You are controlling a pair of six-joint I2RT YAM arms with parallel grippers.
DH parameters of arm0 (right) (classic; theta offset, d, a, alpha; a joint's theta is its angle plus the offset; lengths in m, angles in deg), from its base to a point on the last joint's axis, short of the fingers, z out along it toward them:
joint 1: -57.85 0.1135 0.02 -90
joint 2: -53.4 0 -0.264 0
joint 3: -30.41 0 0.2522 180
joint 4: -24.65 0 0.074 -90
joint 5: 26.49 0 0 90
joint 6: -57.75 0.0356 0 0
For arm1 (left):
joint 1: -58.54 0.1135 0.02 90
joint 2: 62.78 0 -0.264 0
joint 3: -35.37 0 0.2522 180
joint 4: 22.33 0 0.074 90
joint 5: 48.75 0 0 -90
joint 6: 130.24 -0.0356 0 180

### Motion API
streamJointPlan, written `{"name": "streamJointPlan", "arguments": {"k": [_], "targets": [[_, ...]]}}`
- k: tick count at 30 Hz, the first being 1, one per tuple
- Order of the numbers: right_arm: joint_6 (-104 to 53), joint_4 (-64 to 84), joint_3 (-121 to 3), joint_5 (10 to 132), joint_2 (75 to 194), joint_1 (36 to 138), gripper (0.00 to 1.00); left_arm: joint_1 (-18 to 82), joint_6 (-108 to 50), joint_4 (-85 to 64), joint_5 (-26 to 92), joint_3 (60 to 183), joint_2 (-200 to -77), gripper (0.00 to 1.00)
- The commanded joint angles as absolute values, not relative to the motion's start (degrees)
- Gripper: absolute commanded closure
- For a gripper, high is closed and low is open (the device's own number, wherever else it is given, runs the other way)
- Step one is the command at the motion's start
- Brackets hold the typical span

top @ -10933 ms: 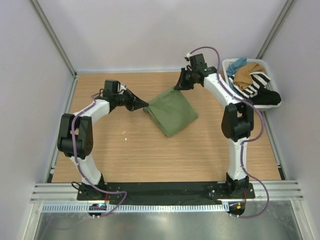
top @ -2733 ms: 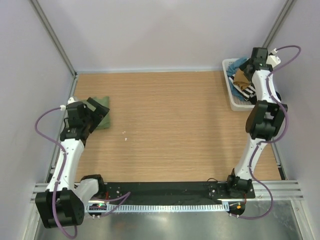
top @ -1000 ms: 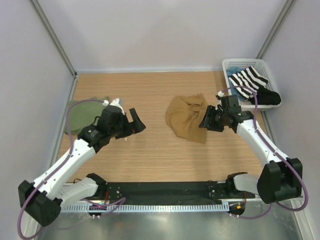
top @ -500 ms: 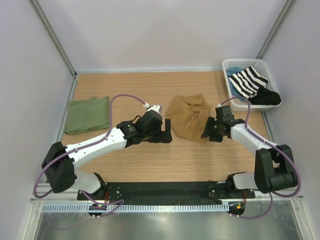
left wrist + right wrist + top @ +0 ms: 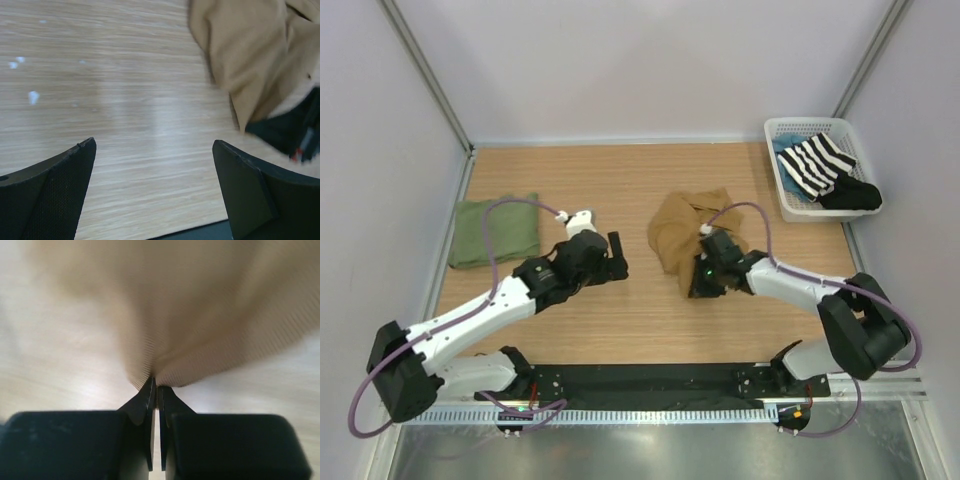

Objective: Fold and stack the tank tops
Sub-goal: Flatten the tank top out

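Lying crumpled near the middle of the wooden table (image 5: 620,180), the tan tank top (image 5: 685,225) shows bunched folds and one loose flap towards the back. The green tank top (image 5: 497,231) sits folded flat by the table's left edge, well apart from the tan one. A few white specks (image 5: 33,96) dot the wood in the left wrist view. Only a strip of bare wood lies between the left gripper (image 5: 613,257) and the tan cloth.

The left arm stretches low from its base, elbow out to the left, wrist pointing right. Its fingers (image 5: 55,190) are spread wide with nothing between them. The right arm sweeps in from the right side, forearm low and aimed left. The right gripper (image 5: 703,283) sits at the near edge of the tan tank top, its fingertips (image 5: 150,392) pressed together on a pinch of that fabric.

At the far right corner stands a white basket (image 5: 775,130). It holds a striped garment (image 5: 817,163) and a bit of blue cloth (image 5: 782,147), and a black garment (image 5: 848,195) hangs over its near rim.
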State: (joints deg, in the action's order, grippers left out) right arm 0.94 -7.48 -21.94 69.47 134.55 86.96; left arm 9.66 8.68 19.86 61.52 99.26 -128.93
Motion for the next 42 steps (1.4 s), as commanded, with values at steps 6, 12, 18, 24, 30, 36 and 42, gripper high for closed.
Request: {"name": "streamJointPlan", "arguments": {"k": [6,12,18,24,30,36,42], "targets": [[4.58,-16.33,-32.38,60.47,122.23,110.85,0.31,12.31,1.34,13.85,57.71,93.08,-115.7,0.0],[2.64,-23.64,-33.11,54.37,120.11,102.69,0.52,10.04,-2.45,12.61,50.83,94.05,-119.72,0.0],[7.29,-24.88,-28.63,47.63,120.29,95.3,0.78,0.81,-2.98,10.77,55.39,95.19,-126.67,0.0],[18.35,-23.48,-19.33,40.23,111.95,90.11,0.86,-0.96,-2.28,9.45,55.66,96.86,-131.33,0.0],[20.4,-22.77,-13.94,38.11,104.02,86.16,0.81,-1.05,-2.98,8.57,55.05,96.16,-130.81,0.0],[17.15,-21.73,-15.61,40.2,112.88,80.54,0.74,-1.05,-3.33,8.13,54.26,95.81,-130.89,0.0],[15.03,-15.92,-14.38,44.78,118.78,77.63,0.62,-1.05,-3.42,7.95,53.47,95.37,-130.63,0.01]]}}
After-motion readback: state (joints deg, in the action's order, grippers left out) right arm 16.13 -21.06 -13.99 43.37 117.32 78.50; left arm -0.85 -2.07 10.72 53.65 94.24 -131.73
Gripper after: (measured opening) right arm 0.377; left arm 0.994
